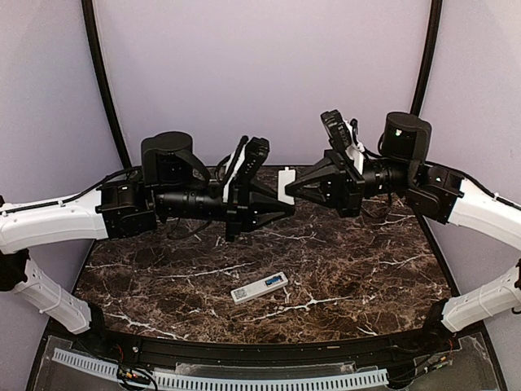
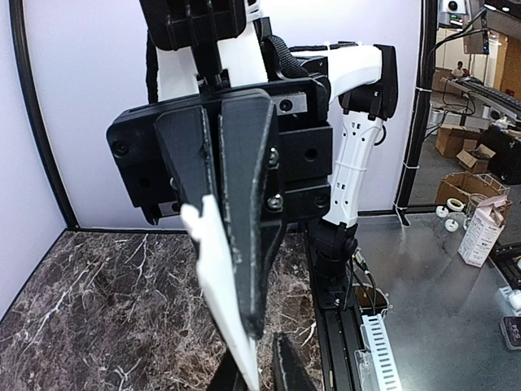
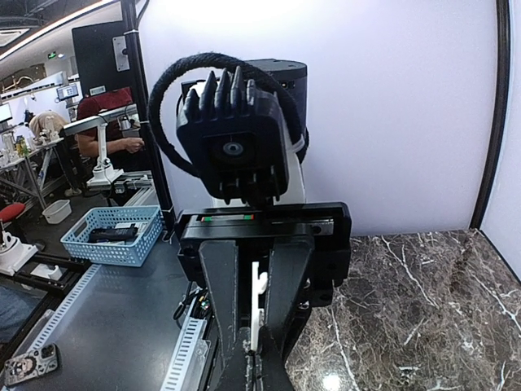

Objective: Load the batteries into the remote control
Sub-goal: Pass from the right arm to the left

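The white remote control (image 1: 260,287) lies flat on the dark marble table (image 1: 366,285), near its front middle, with a small blue patch at its right end. The batteries are in its open compartment. High above the table the two arms meet tip to tip. Between them hangs a short flat white cover plate (image 1: 286,179). My right gripper (image 1: 288,190) is shut on it, its own fingertips (image 3: 247,376) pinching the plate's edge (image 3: 257,318). My left gripper (image 1: 291,208) has closed narrowly on the plate's lower end (image 2: 220,285). One left finger (image 2: 230,373) lies against it.
A white slotted cable duct (image 1: 220,379) runs along the table's front edge, below the arm bases. Off the table, a blue basket (image 3: 110,232) sits on a grey bench, and cardboard boxes (image 2: 480,232) stand on the bench at the other side.
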Motion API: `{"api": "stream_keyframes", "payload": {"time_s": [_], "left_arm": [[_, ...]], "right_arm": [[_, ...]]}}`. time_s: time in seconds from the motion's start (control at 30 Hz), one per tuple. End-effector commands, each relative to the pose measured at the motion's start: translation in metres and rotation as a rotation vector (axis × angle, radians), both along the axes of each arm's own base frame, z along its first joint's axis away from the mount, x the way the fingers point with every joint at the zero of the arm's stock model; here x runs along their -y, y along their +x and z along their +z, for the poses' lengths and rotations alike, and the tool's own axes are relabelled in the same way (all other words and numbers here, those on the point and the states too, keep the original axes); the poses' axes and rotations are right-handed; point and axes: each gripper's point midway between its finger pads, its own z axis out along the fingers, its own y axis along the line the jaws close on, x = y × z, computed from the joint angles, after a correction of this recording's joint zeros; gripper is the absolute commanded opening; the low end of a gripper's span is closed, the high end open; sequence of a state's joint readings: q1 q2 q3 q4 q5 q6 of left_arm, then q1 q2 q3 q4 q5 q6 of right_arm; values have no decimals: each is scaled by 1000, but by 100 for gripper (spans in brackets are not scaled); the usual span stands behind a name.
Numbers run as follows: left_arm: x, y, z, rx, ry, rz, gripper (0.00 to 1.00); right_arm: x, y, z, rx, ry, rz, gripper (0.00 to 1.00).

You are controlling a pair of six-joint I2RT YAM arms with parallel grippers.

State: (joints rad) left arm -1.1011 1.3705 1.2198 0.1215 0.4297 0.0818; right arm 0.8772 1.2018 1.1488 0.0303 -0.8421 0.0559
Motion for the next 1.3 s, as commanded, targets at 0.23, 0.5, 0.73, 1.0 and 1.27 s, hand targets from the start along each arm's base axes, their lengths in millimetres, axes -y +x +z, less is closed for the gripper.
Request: {"api": "stream_keyframes", "payload": {"time_s": [0.23,0.5,0.73,1.0,1.27], "left_arm": [[-5,-6,12,44,-35,-36,1],[-8,-9,8,59,-34,-44,0],[-5,-11,3,51,-20,-65,0],[-4,-7,-2,39,13,-49,0],[-2,-1,-6,6,31,-22,0]], "right_arm": [[-3,-1,0,36,3,6,0],[-4,1,-1,27,4,-2,0],[-12,6,6,2,36,-7,30],[-21,5,3,-11,20,17,22],[-22,1,1,13,17,17,8]]}}
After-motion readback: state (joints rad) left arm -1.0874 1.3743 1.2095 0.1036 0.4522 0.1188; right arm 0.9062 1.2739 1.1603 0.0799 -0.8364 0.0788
